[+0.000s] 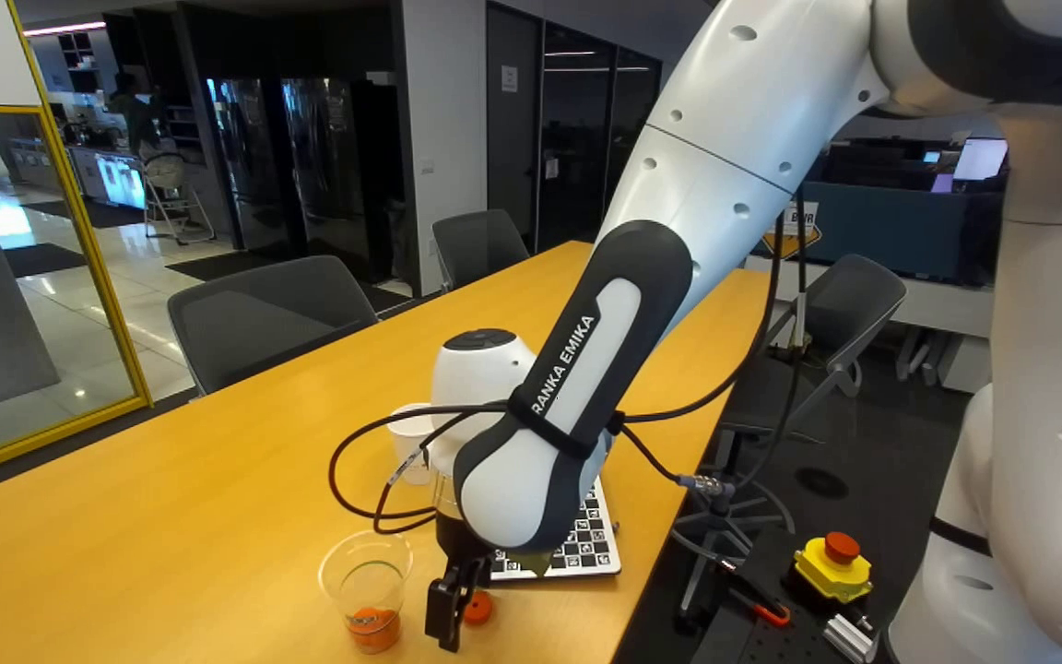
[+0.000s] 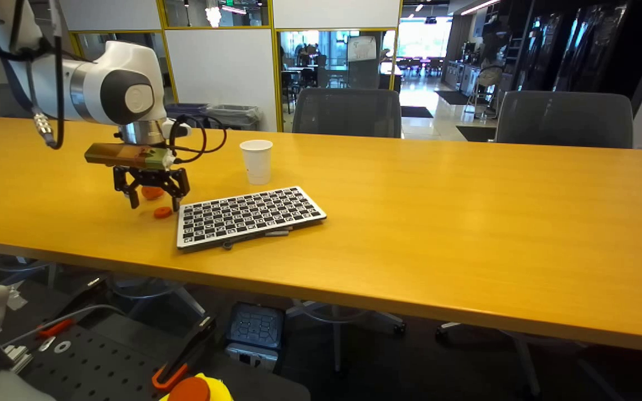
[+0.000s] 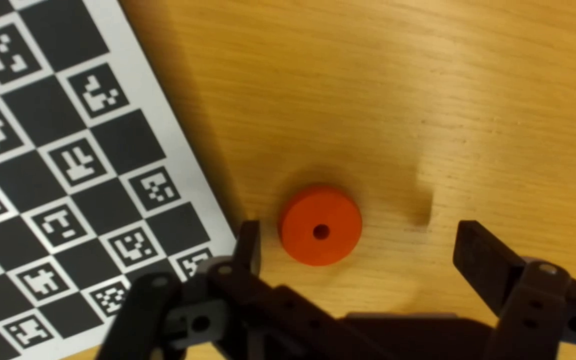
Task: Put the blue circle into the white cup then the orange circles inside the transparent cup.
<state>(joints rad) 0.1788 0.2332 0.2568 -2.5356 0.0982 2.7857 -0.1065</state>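
Note:
One orange circle, a disc with a centre hole, lies flat on the table in both exterior views (image 1: 477, 608) (image 2: 162, 212) and in the wrist view (image 3: 321, 227). My gripper (image 3: 359, 240) is open around it without touching, the disc nearer the left finger; the gripper also shows in an exterior view (image 2: 155, 205). The transparent cup (image 1: 363, 567) stands beside the gripper with orange inside at its bottom (image 1: 374, 631). That orange also shows behind the gripper (image 2: 152, 192). The white cup (image 2: 257, 161) stands upright farther off, partly hidden in an exterior view (image 1: 413, 454). The blue circle is hidden or out of view.
A black-and-white checkered board (image 2: 248, 216) lies right beside the orange disc and the left finger, also in the wrist view (image 3: 68, 175). Small dark items lie along its front edge. Cable loops (image 1: 337, 461) hang from the wrist. The table edge (image 2: 131, 264) runs in front.

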